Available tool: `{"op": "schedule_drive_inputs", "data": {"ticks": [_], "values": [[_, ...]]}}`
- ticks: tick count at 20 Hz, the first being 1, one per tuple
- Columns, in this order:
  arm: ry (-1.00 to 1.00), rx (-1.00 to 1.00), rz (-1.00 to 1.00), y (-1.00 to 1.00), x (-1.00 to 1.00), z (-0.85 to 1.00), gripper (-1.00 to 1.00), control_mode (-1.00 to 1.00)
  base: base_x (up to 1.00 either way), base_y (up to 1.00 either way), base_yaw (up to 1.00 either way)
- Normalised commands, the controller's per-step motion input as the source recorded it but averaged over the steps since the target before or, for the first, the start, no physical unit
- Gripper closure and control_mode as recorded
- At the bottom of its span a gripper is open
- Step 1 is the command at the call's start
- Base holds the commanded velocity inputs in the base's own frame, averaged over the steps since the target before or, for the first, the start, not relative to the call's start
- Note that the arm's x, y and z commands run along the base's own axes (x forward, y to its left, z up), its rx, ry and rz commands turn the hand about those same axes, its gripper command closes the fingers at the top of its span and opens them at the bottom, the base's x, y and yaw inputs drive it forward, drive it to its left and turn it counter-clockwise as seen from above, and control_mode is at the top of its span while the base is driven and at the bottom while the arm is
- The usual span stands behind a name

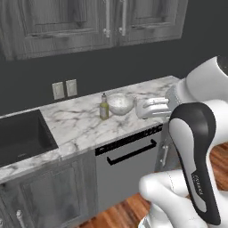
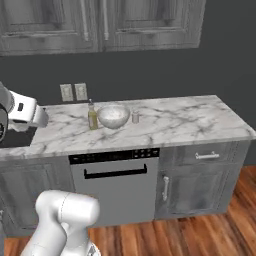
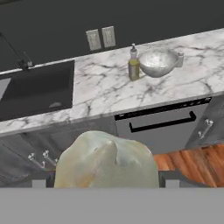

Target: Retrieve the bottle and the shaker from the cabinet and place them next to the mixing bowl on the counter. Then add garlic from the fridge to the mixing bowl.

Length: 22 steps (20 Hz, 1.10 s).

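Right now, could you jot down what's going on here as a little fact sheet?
Bowl: on the marble counter, bowl to the right of the wall sockets
Bottle: upright bottle close on one side of the bowl
Shaker: small shaker on the bowl's other side
Garlic: pale bulb of garlic up close between the pincer tips, away from the counter
Pincer: closed on the garlic
Sink: dark sink set in the counter
Left to do: garlic into the bowl
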Motion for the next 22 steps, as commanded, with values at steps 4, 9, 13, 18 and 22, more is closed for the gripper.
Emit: {"op": "schedule_drive_inputs", "data": {"ticks": [4, 9, 13, 18, 22], "values": [[0.0, 0.0, 0.0, 0.0, 0.0, 0.0, 1.0, 1.0, 1.0, -0.81, 0.12], [0.0, 0.0, 0.0, 0.0, 0.0, 0.0, 1.0, 1.0, 0.66, -0.75, 0.25], [0.0, 0.0, 0.0, 0.0, 0.0, 0.0, 1.0, 1.0, 0.39, -0.55, 0.22], [0.0, 0.0, 0.0, 0.0, 0.0, 0.0, 1.0, 1.0, 0.71, 0.03, 0.04], [0.0, 0.0, 0.0, 0.0, 0.0, 0.0, 1.0, 1.0, 0.73, 0.04, 0.1]]}}
